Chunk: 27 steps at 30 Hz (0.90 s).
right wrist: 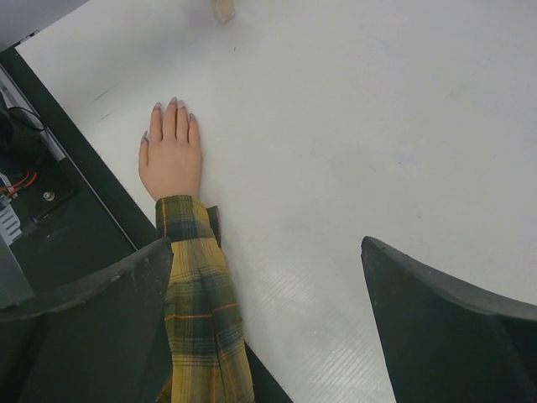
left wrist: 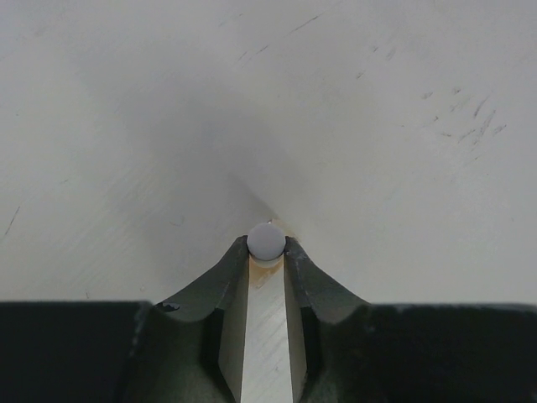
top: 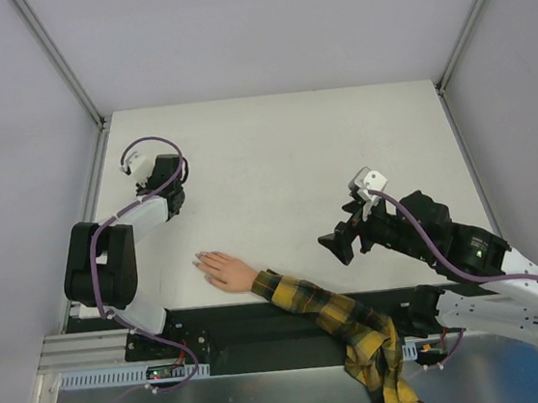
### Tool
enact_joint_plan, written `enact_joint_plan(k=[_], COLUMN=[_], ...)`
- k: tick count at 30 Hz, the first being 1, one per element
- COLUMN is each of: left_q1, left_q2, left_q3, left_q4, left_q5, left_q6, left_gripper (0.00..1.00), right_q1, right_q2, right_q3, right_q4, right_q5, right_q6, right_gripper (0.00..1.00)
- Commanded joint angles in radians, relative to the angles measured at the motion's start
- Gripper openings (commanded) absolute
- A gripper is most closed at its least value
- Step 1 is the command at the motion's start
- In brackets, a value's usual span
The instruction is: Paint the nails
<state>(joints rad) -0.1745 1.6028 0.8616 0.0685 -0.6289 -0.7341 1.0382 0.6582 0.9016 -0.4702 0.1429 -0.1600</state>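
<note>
1. Top external view: the flesh-coloured hand point(top: 223, 268) is lying flat on the table point(top: 291, 141), between the two grippers. The right gripper point(top: 338, 244) is hovering near, on its wrist side, and the left gripper point(top: 155, 180) is sitting well apart, out past the fingertips. The nails point(top: 199, 260) are showing too small here to judge any paint
2. Left wrist view: the left gripper point(left wrist: 267, 256) is pinching a pale round thing point(left wrist: 266, 241) between nearly closed tips. Only bare table is lying ahead of it, so nothing is being painted from this side
3. Right wrist view: the right gripper point(right wrist: 264, 252) is standing wide open and holding nothing. The flesh-coloured hand point(right wrist: 170, 155) and its plaid sleeve point(right wrist: 197, 294) are lying ahead and to its left. The nails point(right wrist: 173, 102) are looking greyish, darker than the skin; painted or bare, I cannot tell. Nor can I tell whether the painting is already done or yet to begin
</note>
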Motion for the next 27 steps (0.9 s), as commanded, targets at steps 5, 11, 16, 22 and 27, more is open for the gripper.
enact_joint_plan(k=[5, 11, 16, 22, 27], left_q1=[0.007, -0.003, -0.008, 0.004, 0.004], left_q2=[-0.01, -0.112, -0.289, -0.432, -0.521], left_q3=[0.034, 0.034, 0.025, 0.021, -0.056], left_q4=[-0.024, -0.039, -0.047, 0.013, 0.233], left_q5=[-0.003, 0.034, 0.234, 0.854, 1.297], left_q6=[0.005, 0.019, 0.015, -0.034, -0.106], left_gripper=[0.29, 0.53, 0.66, 0.81, 0.81], right_q1=[-0.003, -0.003, -0.004, -0.009, -0.009], right_q2=[0.007, 0.023, 0.055, 0.035, 0.012], right_q3=[0.01, -0.006, 0.006, 0.049, 0.092], right_q4=[0.009, 0.028, -0.015, -0.103, -0.246], right_q5=[-0.008, -0.008, 0.156, 0.309, 0.583], right_q6=[0.02, 0.03, 0.077, 0.119, 0.19], right_gripper=[0.96, 0.96, 0.96, 0.96, 0.96])
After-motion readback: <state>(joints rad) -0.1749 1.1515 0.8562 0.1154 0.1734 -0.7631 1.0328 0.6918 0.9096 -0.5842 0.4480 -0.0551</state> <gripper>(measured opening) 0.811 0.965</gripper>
